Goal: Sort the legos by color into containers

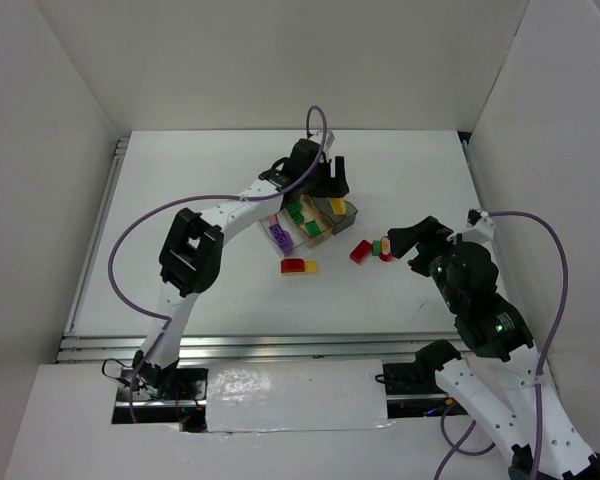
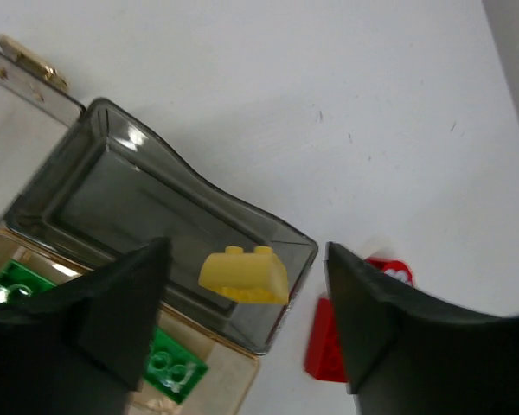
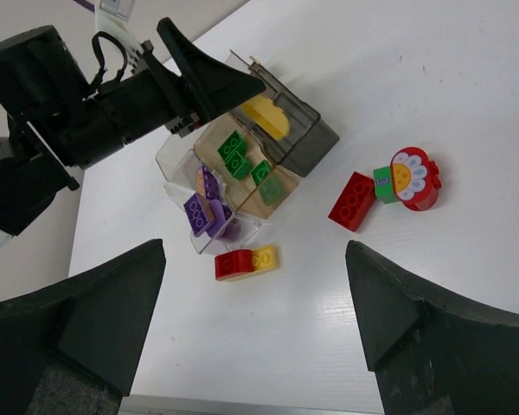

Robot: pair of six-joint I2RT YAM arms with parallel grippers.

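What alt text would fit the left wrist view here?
A yellow lego shows inside the open left gripper, over the smoky-grey compartment; resting or falling, unclear. Green legos lie in the tan compartment beside it, a red lego on the table.

This looks like a robotics lab test cell. Plain white panel walls (image 1: 50,150) enclose a white tabletop (image 1: 230,310) edged with aluminium rails (image 1: 280,347). Purple cables (image 1: 120,255) trail from white-and-black robot arms (image 1: 195,250) bolted at its edge.
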